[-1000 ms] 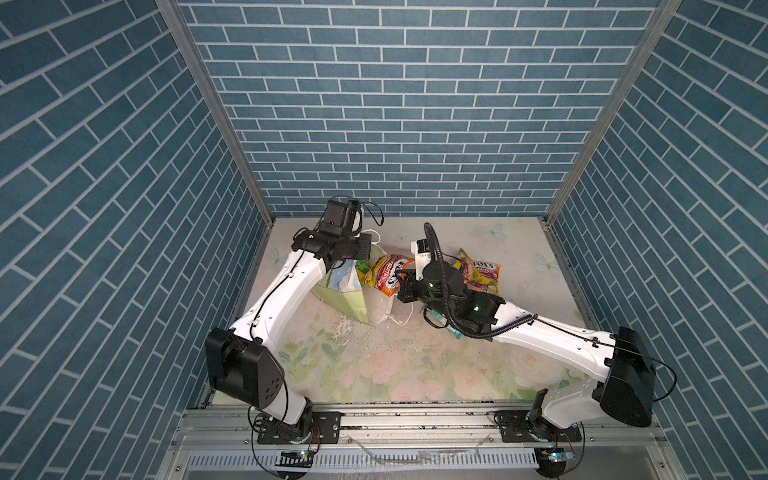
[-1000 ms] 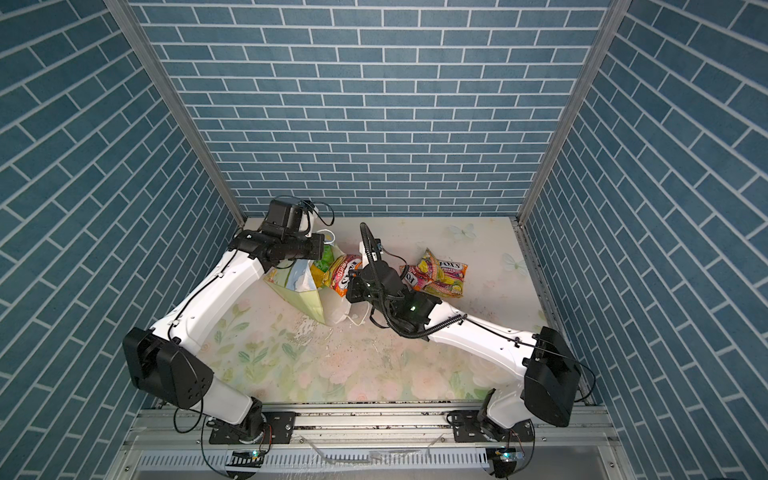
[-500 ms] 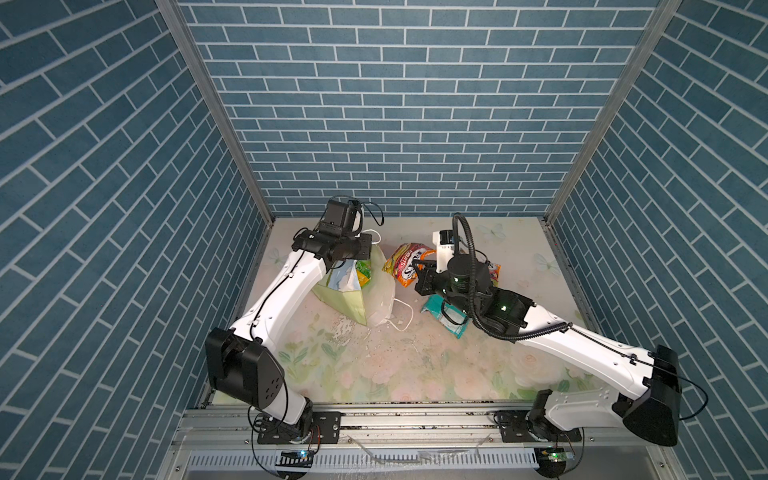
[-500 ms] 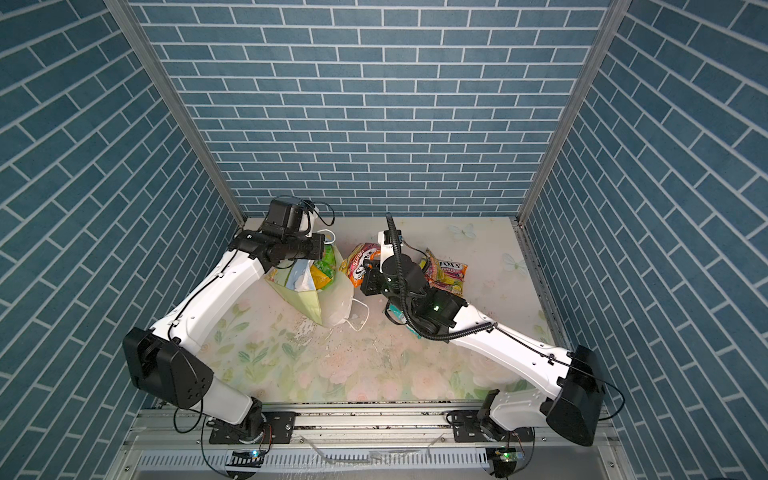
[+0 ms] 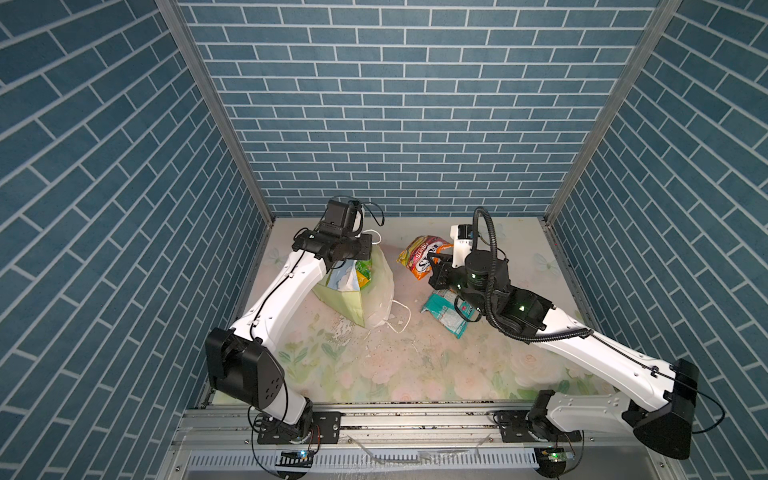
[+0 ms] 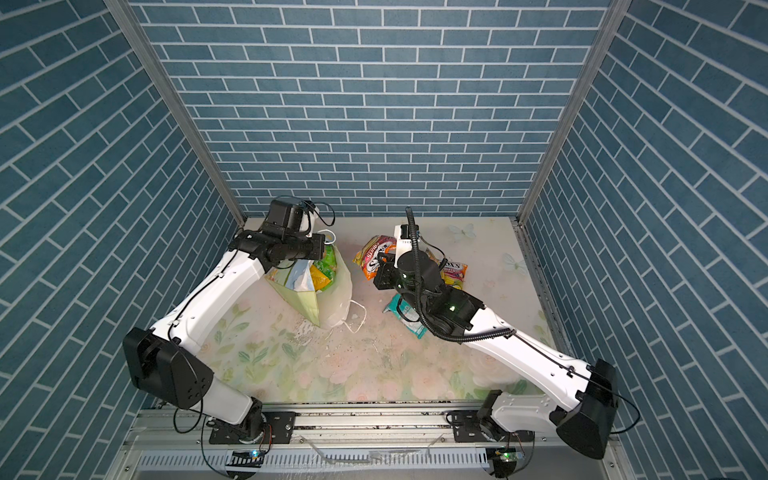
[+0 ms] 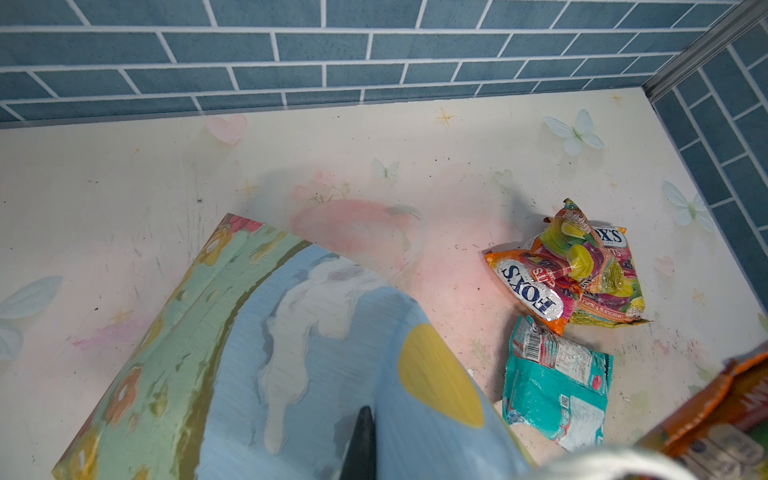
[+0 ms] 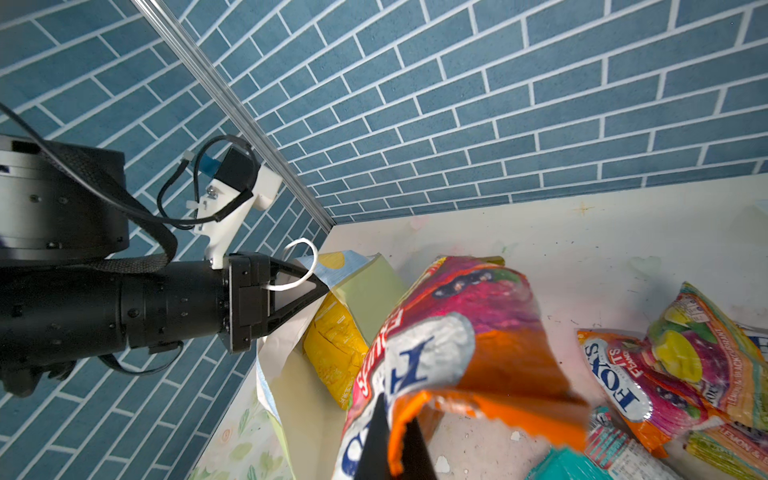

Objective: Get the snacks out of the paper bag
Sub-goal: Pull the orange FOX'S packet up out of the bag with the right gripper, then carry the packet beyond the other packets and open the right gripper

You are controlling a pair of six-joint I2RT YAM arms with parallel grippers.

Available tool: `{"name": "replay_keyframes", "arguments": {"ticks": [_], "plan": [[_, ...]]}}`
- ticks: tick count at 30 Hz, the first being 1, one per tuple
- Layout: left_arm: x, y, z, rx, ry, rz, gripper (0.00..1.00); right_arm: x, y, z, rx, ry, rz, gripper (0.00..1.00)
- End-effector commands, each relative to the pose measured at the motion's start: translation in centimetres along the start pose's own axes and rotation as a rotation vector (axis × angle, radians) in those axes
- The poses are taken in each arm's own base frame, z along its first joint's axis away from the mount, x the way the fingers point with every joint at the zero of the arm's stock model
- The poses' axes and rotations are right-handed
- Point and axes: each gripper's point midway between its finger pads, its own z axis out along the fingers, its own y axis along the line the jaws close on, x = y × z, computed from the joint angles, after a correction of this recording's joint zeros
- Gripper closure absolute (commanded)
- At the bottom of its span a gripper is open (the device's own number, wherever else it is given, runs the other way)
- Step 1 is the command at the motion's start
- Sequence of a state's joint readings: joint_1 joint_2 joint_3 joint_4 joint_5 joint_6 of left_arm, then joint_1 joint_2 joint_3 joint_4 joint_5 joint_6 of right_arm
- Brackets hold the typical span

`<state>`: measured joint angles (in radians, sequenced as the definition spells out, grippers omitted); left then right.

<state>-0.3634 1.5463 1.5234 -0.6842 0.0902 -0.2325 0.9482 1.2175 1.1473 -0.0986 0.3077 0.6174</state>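
Bright, even light; soft shadows; blurry close foregrounds.

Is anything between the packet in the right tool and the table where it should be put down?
Nothing visible does. The orange packet hangs over bare table, apart from the bag and the teal packet.

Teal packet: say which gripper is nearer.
Right. The right gripper, shut on an orange FOX'S packet, hangs close by the teal packet; the left gripper pinches the paper bag's rim, farther off.
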Motion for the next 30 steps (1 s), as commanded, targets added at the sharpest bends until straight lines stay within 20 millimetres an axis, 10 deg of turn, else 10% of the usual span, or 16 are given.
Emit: {"name": "replay_keyframes", "arguments": {"ticks": [1,30], "plan": [[-0.5,-0.1,-0.4,-0.003,-0.012,0.004,1.00,-2.7,-0.5,-1.6,0.012,-0.083,-0.017,1.00],[-0.4,-0.1,-0.4,-0.002,-0.010,0.001,1.00,-1.7,-20.0,-2.1,0.407,-0.065,0.206,1.00]]}}
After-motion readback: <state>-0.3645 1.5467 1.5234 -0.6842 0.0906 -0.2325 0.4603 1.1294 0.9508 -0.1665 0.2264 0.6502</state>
